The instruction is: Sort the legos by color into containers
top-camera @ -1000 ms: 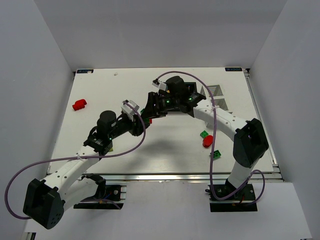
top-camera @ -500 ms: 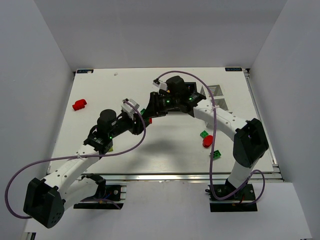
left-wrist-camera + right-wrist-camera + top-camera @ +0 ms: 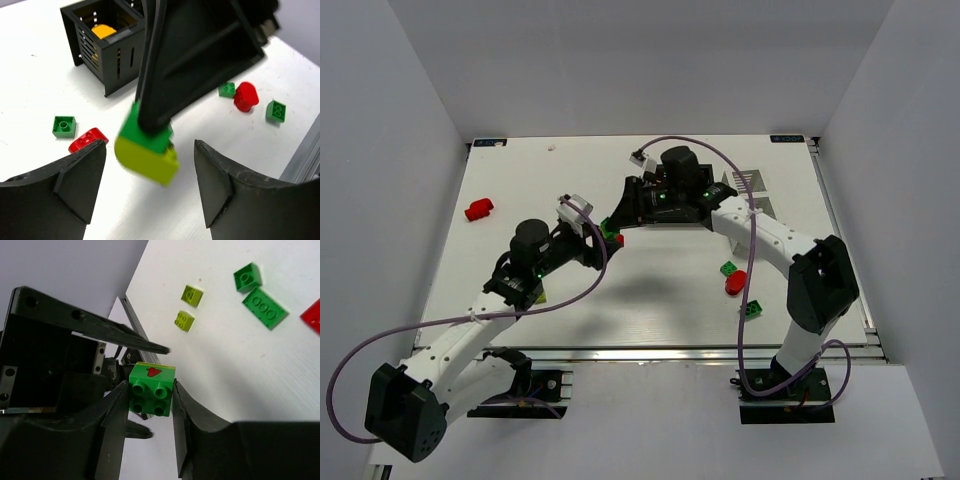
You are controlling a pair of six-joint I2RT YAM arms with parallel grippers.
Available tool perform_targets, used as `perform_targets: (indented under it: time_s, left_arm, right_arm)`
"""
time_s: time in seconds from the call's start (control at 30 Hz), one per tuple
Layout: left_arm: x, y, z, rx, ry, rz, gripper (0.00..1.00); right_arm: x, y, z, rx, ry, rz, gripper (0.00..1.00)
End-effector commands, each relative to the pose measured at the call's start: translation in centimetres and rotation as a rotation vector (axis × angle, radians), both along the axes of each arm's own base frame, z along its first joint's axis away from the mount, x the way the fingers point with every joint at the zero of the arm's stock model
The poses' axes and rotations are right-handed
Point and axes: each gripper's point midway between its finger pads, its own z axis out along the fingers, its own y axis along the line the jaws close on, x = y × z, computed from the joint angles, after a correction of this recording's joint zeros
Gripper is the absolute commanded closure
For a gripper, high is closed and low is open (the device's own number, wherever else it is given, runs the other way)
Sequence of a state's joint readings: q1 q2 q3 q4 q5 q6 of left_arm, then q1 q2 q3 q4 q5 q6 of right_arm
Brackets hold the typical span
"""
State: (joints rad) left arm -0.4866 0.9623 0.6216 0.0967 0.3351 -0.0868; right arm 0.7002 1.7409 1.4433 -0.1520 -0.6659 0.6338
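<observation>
Right hand (image 3: 149, 384) is clamped on the green-on-lime stack (image 3: 150, 162): green brick on top, studs facing the right wrist cam, rounded lime piece underneath. The stack sits over the middle of the counter (image 3: 520, 180), slightly toward the far edge, and looks clear of the surface. It's blurred in the left wrist view.

Left hand (image 3: 148, 146) is spread wide, one finger on each side of the stack with a gap on both sides, so no contact.

Black box (image 3: 107, 47) stands beyond the stack, with an orange brick (image 3: 103, 31) in its near compartment.

Loose on the counter:
- Small green brick (image 3: 64, 126) and rounded red brick (image 3: 87, 140), just beside each other between the box and the left hand.
- Green square (image 3: 729, 268), red rounded piece (image 3: 735, 284) and another green square (image 3: 752, 309), clustered toward the right edge.
- Lone red brick (image 3: 478, 209) near the left edge.
- Two lime bricks (image 3: 192, 295) beside a long green brick (image 3: 265, 307), seen from the right wrist cam.
</observation>
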Motion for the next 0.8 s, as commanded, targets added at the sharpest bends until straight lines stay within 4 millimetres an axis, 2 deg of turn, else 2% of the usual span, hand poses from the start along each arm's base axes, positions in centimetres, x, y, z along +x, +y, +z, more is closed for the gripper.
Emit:
perform_targets:
  time_s: [0.0,0.17,0.23,0.27,0.43,0.47,0.57,0.77]
  left_arm:
    - [-0.4,0.4,1.8,-0.052,-0.021,0.028,0.19]
    - [-1.0,0.6,2.8,-0.114,0.013,0.054,0.11]
    - [-1.3,0.6,3.1,-0.158,0.052,0.066,0.08]
    - [-1.4,0.4,3.2,-0.175,0.068,0.061,0.08]
    - [-1.7,-0.9,4.6,-0.325,0.179,0.041,0.04]
    - [-1.5,-1.3,4.5,-0.339,0.211,0.03,0.04]
    - [-0.5,-1.8,5.9,-0.441,0.276,0.01,0.04]
    - [0.7,-1.9,9.4,-0.655,0.318,-0.056,0.04]
  right_arm:
    - [1.5,-0.7,3.0,0.089,-0.071,-0.011,1.0]
    - [4.8,-3.0,4.0,0.12,-0.131,-0.072,1.0]
    - [4.7,-3.7,4.5,0.153,-0.147,-0.042,1.0]
    - [5.4,-4.3,5.1,0.187,-0.186,-0.044,1.0]
    - [5.3,-5.7,6.8,0.266,-0.289,0.016,1.0]
    - [5.6,-6.4,6.5,0.276,-0.295,0.012,1.0]
    - [5.9,-7.5,8.2,0.342,-0.406,0.028,1.0]
    - [4.6,-9.8,9.3,0.432,-0.47,0.106,1.0]
